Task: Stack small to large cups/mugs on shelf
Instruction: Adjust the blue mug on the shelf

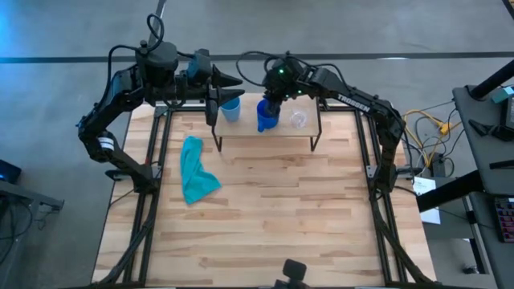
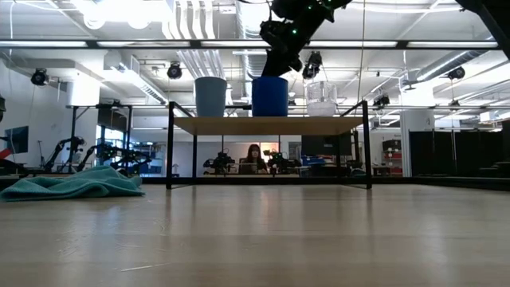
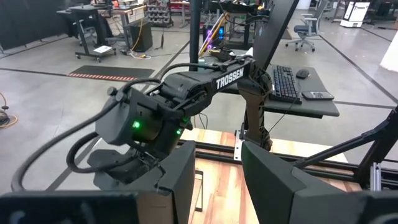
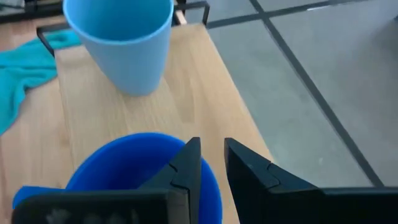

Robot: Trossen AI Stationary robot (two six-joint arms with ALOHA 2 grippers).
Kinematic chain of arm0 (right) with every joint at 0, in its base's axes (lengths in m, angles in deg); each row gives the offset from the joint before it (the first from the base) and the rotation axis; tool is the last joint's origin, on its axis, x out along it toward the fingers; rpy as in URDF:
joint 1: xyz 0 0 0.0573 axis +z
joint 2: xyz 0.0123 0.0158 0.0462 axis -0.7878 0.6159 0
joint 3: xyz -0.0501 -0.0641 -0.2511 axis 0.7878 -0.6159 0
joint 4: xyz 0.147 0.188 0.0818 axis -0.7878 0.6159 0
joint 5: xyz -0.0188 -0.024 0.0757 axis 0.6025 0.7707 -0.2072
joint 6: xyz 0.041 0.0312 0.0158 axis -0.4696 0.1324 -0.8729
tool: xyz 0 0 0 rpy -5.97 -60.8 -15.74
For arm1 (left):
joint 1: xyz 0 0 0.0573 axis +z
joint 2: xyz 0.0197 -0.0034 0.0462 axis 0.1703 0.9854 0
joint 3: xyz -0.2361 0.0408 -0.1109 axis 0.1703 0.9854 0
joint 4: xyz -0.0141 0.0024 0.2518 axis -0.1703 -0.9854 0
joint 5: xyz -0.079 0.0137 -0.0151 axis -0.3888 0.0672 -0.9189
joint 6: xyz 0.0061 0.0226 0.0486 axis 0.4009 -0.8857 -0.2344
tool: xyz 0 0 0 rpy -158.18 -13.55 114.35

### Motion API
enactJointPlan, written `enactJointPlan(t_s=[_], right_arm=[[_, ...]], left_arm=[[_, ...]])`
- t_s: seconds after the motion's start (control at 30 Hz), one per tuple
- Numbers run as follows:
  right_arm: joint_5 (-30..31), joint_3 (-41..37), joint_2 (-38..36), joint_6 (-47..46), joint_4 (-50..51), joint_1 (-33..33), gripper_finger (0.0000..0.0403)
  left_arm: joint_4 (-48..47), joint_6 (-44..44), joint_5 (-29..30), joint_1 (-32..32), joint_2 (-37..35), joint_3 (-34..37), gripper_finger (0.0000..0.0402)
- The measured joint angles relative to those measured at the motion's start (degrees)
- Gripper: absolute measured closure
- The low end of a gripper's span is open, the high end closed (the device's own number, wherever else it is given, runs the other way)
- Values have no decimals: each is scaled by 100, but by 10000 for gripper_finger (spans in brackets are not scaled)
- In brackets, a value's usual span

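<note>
Right up against the lens, the right gripper [image 4: 211, 165] hangs over the royal-blue mug [image 4: 124, 165], one finger dipping inside the rim, the other outside it with a narrow gap between. That's a wall pinch being set up or let go; I can't tell whether the fingers actually touch the rim, but they stand slightly parted, not clamped.

Take the shelf [image 1: 265, 132] as our landmark. All three vessels stand upright on its board: the light-blue cup [image 1: 231, 110] toward the left-arm end, the royal-blue mug in the middle, the clear cup [image 1: 298, 120] toward the right-arm end. From table height they read as a neat row, separate, none nested. So the stacking is not yet done, by my reading.

The mug is the largest, so it makes sense as the base, and gripping its wall from above leaves the handle free.

The left gripper [image 1: 233, 81] waits just beyond the shelf's back edge near the light-blue cup, fingers partly open, holding nothing. It keeps out of the right arm's way.

Off the shelf, down on the table [image 1: 265, 217], the teal cloth [image 1: 195, 170] lies crumpled on the left-arm side, well clear of the action.
</note>
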Motion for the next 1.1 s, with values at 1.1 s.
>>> enactJointPlan(t_s=[1.1], right_arm=[[-457,675,662,-35,1204,41,337]], left_arm=[[-32,-57,0,0,0,0,283]])
